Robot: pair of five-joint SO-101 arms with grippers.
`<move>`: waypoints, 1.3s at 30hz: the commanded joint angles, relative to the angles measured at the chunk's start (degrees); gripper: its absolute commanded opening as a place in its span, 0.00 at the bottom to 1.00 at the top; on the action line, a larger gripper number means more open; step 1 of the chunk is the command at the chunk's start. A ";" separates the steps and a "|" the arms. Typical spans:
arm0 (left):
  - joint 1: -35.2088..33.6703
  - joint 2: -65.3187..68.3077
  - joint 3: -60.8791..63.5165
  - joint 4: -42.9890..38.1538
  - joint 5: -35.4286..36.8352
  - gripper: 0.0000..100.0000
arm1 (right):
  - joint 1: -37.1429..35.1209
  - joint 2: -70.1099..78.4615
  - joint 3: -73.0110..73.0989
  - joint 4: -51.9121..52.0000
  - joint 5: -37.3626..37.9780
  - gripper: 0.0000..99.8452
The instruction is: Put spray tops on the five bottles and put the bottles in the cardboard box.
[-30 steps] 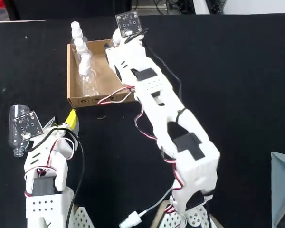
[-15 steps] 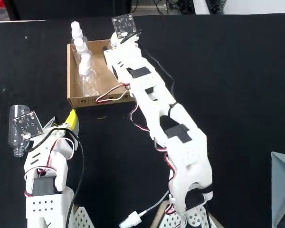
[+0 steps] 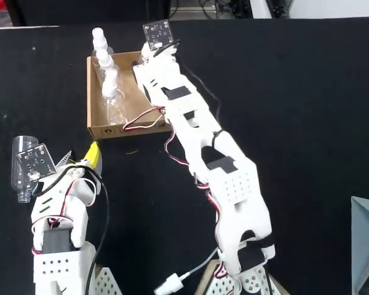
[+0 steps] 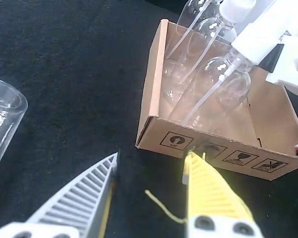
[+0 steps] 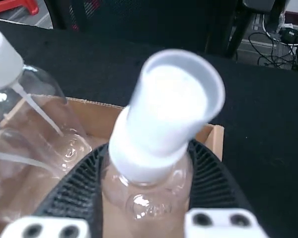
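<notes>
1. Right wrist view: the right gripper (image 5: pixel 149 171) is closed on a held bottle (image 5: pixel 151 198). Its black fingers press the bottle's shoulder from both sides, and the white spray top (image 5: pixel 169 104) points back toward the camera.
2. That bottle hangs over the cardboard box (image 5: pixel 213 134), above the open half beside the three capped bottles (image 3: pixel 114 101) lined along the box's far side wall. I judge its long axis to run across the gripper's length, so setting it down means lowering it into that free half without knocking its neighbours.
3. I cannot tell whether its base touches the box floor; the high view hides it under the arm.
4. The left gripper (image 4: pixel 151 163) is part open and holds nothing. It sits outside the box's printed front wall (image 4: pixel 213 151) and aims at it.
5. One uncapped bottle (image 3: pixel 18 178) lies on the table, well away from that front wall and off past the box's corner. It lies roughly parallel to the box's long side, with its open neck pointing away from the box. It is beside the left jaws, not between them, and the left arm is clearly the nearer one.
6. A loose spray top (image 3: pixel 170 284) lies far from the box by the arm bases; the high view shows it, and neither wrist view does.
</notes>
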 commanded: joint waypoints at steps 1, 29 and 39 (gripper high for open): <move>0.13 -0.88 1.27 0.00 -0.35 0.20 | 0.44 0.40 -4.70 -1.58 -0.62 0.12; 0.84 -0.79 1.27 0.00 -0.44 0.20 | 0.70 5.85 -9.71 3.60 -0.35 0.12; 0.48 -0.79 1.27 0.00 -0.44 0.20 | 0.70 5.85 -9.01 4.22 -0.53 0.12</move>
